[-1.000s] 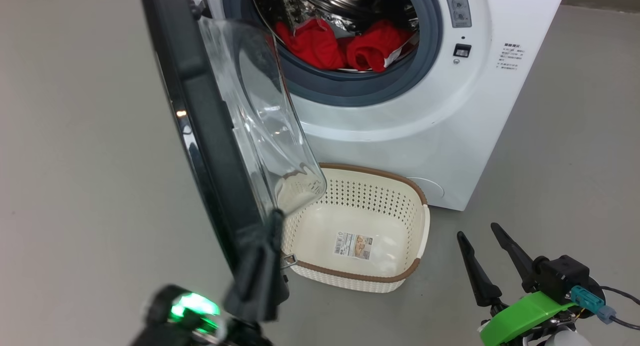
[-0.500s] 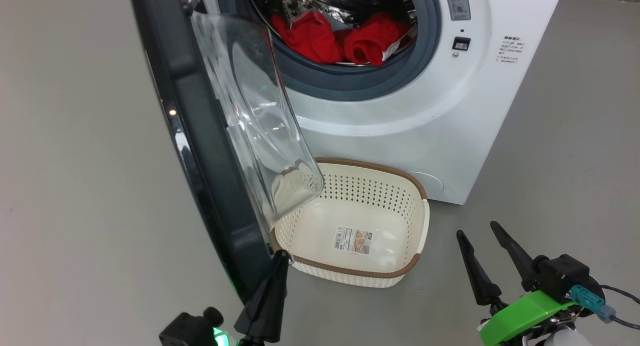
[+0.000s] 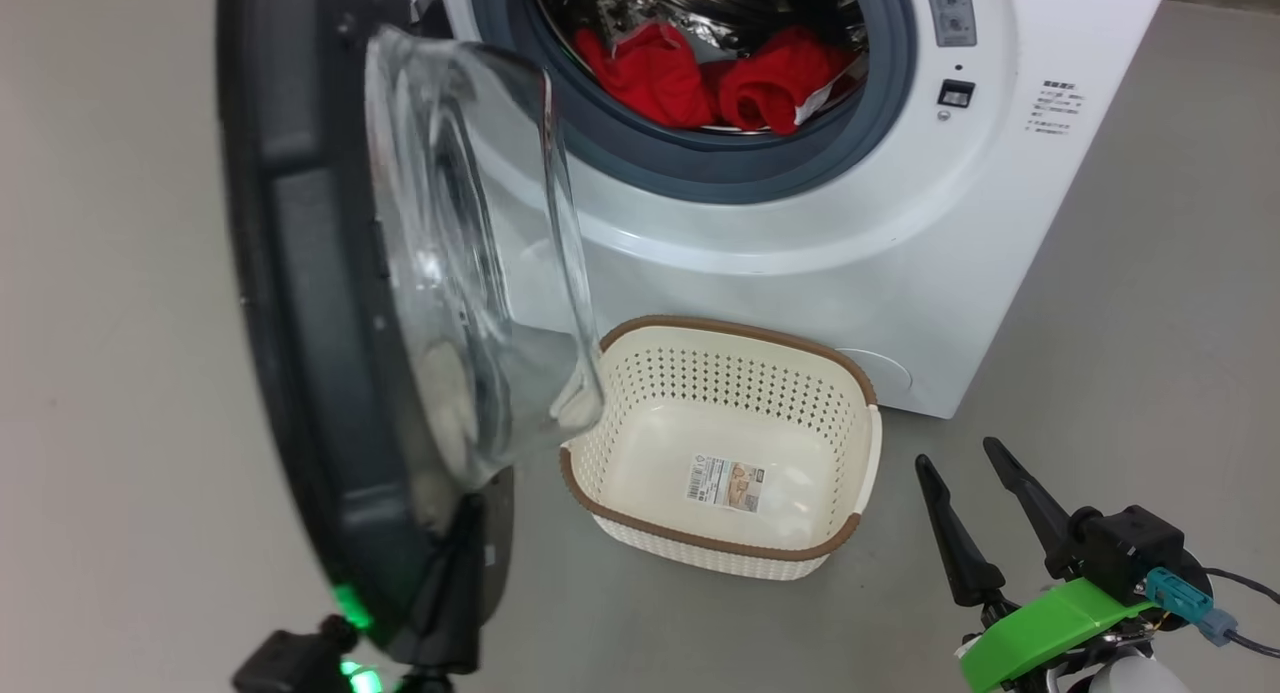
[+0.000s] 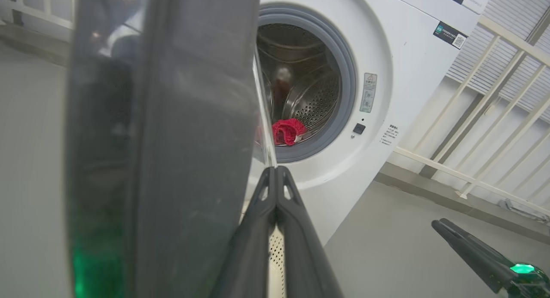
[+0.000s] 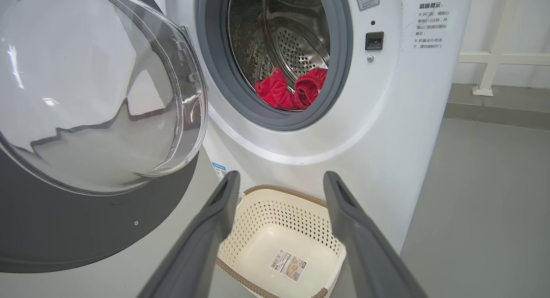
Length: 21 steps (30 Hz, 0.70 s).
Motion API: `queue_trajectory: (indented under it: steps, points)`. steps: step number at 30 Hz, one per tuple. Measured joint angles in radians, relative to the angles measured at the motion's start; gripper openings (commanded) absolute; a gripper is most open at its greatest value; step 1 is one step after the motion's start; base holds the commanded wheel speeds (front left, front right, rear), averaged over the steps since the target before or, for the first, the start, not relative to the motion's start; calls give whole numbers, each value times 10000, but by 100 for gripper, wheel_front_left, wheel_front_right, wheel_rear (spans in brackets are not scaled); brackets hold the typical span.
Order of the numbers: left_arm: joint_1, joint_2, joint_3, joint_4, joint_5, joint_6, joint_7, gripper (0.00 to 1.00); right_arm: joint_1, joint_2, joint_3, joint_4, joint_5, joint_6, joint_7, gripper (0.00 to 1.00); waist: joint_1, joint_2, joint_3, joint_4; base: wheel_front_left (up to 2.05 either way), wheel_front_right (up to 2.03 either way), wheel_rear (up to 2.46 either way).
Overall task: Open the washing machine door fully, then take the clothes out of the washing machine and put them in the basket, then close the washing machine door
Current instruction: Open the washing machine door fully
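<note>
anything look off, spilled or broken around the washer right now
Nothing stands out. The washing machine door hangs open and looks intact. The red clothes lie inside the washing machine. The basket sits upright and empty on the floor below the opening, with nothing spilled.

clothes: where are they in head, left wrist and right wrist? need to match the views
Head view: the clothes lie top centre, inside the washing machine, right of the open door.
Left wrist view: a small red patch at centre, just right of the door's edge.
Right wrist view: upper centre, at the bottom of the round opening.
Shared landmark: the black latch socket, right of the opening.
</note>
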Motion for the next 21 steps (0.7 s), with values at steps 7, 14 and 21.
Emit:
queue_trajectory:
  steps: [7,14,21]
  points:
    - [226,-4,1179,-50,291,8,0,0,-2,8,19,-31,0,0,-19,100,0,0,80,157,0,0,0]
    - [204,-19,2644,146,715,-29,0,0,-20,-2,65,-38,-2,0,-27,100,0,0,195,146,0,0,0]
    - [-74,-77,4291,568,1112,-153,0,0,-29,-33,128,-40,-2,0,-27,100,0,0,246,29,0,0,0]
